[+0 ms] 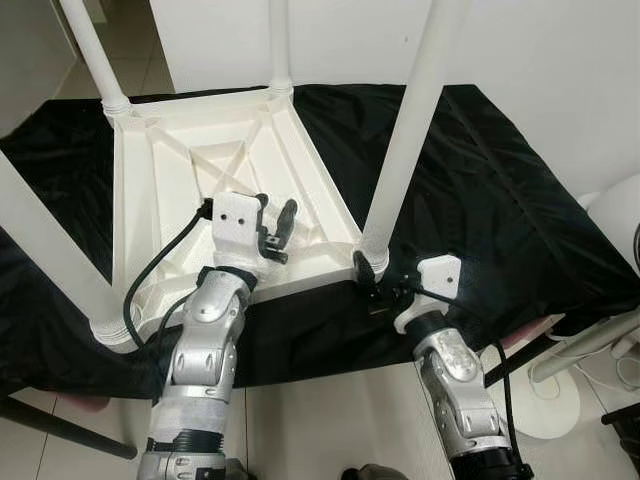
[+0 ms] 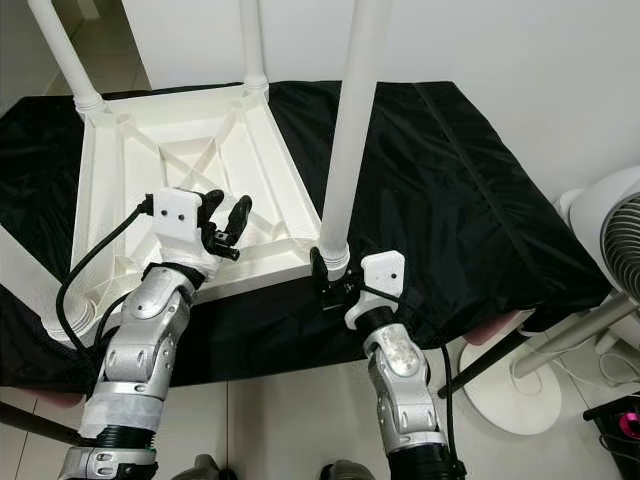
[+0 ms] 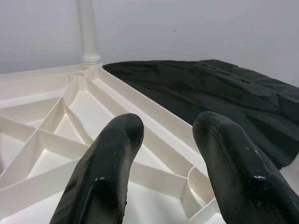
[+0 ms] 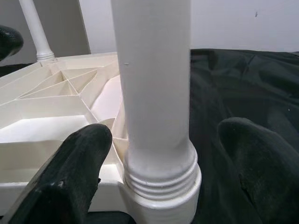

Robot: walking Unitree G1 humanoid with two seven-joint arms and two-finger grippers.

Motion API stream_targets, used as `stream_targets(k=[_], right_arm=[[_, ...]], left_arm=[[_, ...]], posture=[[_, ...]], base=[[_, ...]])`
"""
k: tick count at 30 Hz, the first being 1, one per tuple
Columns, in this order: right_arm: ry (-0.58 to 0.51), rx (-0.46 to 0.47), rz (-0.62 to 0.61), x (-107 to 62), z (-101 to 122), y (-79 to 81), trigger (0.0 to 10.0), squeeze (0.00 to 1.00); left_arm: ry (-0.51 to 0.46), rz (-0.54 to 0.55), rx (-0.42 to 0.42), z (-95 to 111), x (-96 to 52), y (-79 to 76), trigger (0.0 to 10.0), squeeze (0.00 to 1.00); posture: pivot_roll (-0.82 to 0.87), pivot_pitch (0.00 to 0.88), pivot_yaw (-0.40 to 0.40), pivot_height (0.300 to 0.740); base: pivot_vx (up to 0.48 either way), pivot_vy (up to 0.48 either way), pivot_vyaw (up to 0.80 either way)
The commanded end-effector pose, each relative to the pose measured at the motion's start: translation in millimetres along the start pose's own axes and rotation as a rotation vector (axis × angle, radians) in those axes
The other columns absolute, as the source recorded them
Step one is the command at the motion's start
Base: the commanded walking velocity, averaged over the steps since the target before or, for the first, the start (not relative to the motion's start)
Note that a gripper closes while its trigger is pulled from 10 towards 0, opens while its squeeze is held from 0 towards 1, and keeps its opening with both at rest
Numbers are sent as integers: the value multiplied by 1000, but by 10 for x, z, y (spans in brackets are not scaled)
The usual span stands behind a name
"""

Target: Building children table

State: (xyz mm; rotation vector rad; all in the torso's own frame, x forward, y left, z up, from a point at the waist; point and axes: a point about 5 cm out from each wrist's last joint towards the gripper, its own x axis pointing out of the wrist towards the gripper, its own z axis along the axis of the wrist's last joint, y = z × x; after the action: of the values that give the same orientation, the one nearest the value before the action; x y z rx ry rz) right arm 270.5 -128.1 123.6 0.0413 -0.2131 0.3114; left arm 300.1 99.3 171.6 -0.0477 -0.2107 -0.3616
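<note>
One white table [image 1: 225, 160] lies upside down on a black cloth [image 1: 500, 200], its ribbed underside facing up. Four legs rise from its corners: far left [image 1: 95, 50], far right [image 1: 279, 40], near right [image 1: 405, 140] and near left [image 1: 45, 250]. Each leg meets the table at a threaded collar.

My right gripper [image 2: 322, 272] is at the near right corner, at the base of that leg. In the right wrist view its two fingers [image 4: 70, 177] stand apart, one on each side of the leg's collar [image 4: 161, 186]; a gap shows on both sides, so the fingers flank the leg without closing on it.

My left gripper [image 1: 276, 228] hovers over the near half of the table's underside, left of the near right leg. Its two fingers [image 3: 107, 168] are parted with nothing between them; the ribs [image 3: 56, 140] of the table show beyond them.

The cloth covers a raised surface and hangs over its near edge. One white fan [image 2: 610, 240] stands on the tiled floor [image 2: 290, 420] to the right, beside a round white base [image 2: 510, 385]. A white wall [image 2: 500, 50] lies beyond the far edge.
</note>
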Motion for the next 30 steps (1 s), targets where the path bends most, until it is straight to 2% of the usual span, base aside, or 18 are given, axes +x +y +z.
stream_targets(k=[1, 3, 8, 12, 14, 16, 18, 19, 20, 22, 25, 27, 29, 30], right_arm=[[17, 8, 13, -65, -45, -11, 10000, 0], [27, 11, 57, -130, -60, 8, 10000, 0], [38, 19, 69, -185, -71, -7, 10000, 0], [40, 18, 68, -270, -74, -53, 10000, 0], [40, 18, 68, -270, -74, -53, 10000, 0], [55, 12, 64, -330, -99, -102, 10000, 0], [55, 12, 64, -330, -99, -102, 10000, 0], [65, 1, 67, -351, -117, -123, 10000, 0], [65, 1, 67, -351, -117, -123, 10000, 0], [83, -34, 97, -370, -136, -166, 10000, 0], [86, -63, 109, -361, -134, -217, 10000, 0], [86, -63, 109, -361, -134, -217, 10000, 0], [76, -88, 94, -317, -113, -283, 10000, 0], [76, -88, 94, -317, -113, -283, 10000, 0]], left_arm=[[38, -80, -21, -70, -81, -67, 10000, 0], [46, -143, 15, -95, -179, -79, 10000, 0], [63, -175, 3, -106, -248, -56, 10000, 0], [106, -259, 10, -133, -383, -1, 10000, 0], [106, -259, 10, -133, -383, -1, 10000, 0], [170, -357, 31, -202, -523, 38, 10000, 0], [170, -357, 31, -202, -523, 38, 10000, 0], [211, -417, 56, -249, -599, 63, 10000, 0], [211, -417, 56, -249, -599, 63, 10000, 0], [305, -521, 135, -331, -720, 222, 10000, 0], [363, -557, 189, -361, -758, 364, 10000, 0], [363, -557, 189, -361, -758, 364, 10000, 0], [437, -613, 202, -400, -819, 459, 10000, 0], [437, -613, 202, -400, -819, 459, 10000, 0]], posture=[[-109, 40, 24, 740], [-99, 35, 25, 740], [-98, 31, 26, 740], [-99, 0, 39, 740], [-99, 0, 39, 740], [-105, 0, 52, 740], [-105, 0, 52, 740], [-109, 0, 58, 740], [-109, 0, 58, 740], [-117, 0, 83, 740], [-117, 0, 97, 740], [-117, 0, 97, 740], [-120, 0, 117, 740], [-120, 0, 117, 740]], base=[[0, 0, 0], [0, 0, 0], [0, 0, 0], [0, 0, 0], [0, 0, 0], [0, 0, 0], [0, 0, 0], [0, 0, 0], [0, 0, 0], [0, 0, 0], [0, 0, 0], [0, 0, 0], [0, 0, 0], [0, 0, 0]])
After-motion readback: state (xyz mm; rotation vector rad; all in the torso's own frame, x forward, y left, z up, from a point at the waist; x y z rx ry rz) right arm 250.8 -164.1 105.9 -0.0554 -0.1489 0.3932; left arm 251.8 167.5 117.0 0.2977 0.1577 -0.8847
